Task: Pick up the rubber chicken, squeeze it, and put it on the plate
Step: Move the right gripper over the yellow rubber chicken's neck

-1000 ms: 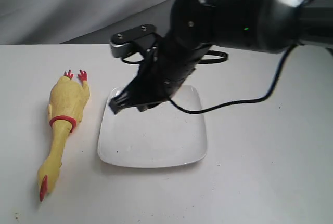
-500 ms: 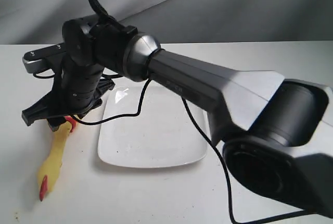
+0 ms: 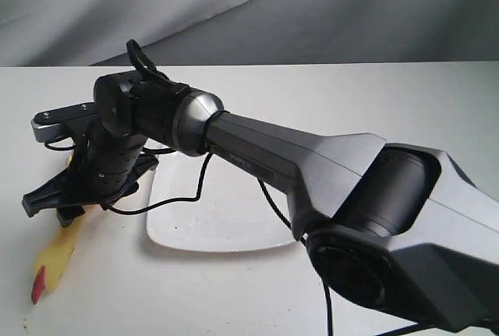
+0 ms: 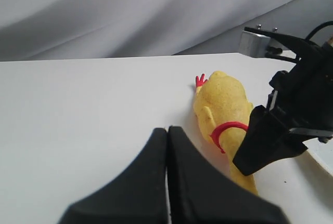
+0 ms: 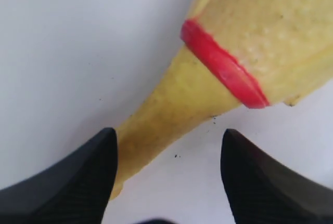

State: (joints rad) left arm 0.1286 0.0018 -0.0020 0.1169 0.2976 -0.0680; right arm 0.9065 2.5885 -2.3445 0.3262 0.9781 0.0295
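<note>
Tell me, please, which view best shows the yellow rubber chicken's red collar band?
Right wrist view: the red collar band is close and unobstructed. Left wrist view shows it smaller, partly behind the right gripper; exterior view: hidden by the arm.

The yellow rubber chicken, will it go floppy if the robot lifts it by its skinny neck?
Probably: the long yellow rubber chicken narrows to a thin neck under the open right gripper, so its plump body would likely droop if lifted there. Its bumpy matte skin should grip, not slip.
</note>
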